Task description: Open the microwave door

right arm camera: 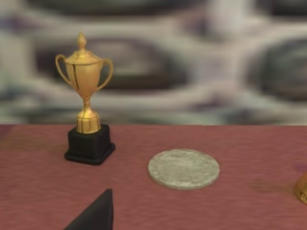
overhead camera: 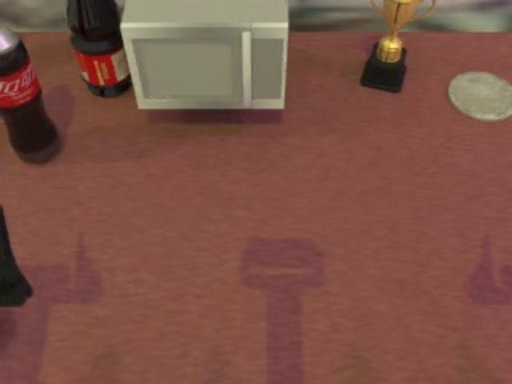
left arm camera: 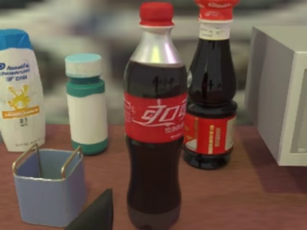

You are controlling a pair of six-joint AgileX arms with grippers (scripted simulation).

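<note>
The light-grey microwave (overhead camera: 205,18) stands at the back of the table, left of centre. Its door (overhead camera: 190,70), a flat panel with a large grey window, lies shut against the front, and the narrow control strip (overhead camera: 268,68) is to its right. In the left wrist view the microwave's side (left arm camera: 276,91) shows to the right of two bottles. My left gripper (overhead camera: 10,276) is parked at the table's left edge, far in front of the microwave. Only a dark tip of my right gripper (right arm camera: 98,215) shows in the right wrist view, and it is outside the top view.
A cola bottle (overhead camera: 24,100) and a dark sauce bottle (overhead camera: 98,48) stand left of the microwave. A gold trophy (overhead camera: 388,48) and a flat grey disc (overhead camera: 480,96) are at the back right. A blue basket (left arm camera: 48,187), a teal-capped bottle (left arm camera: 86,105) and a shampoo bottle (left arm camera: 19,91) stand further left.
</note>
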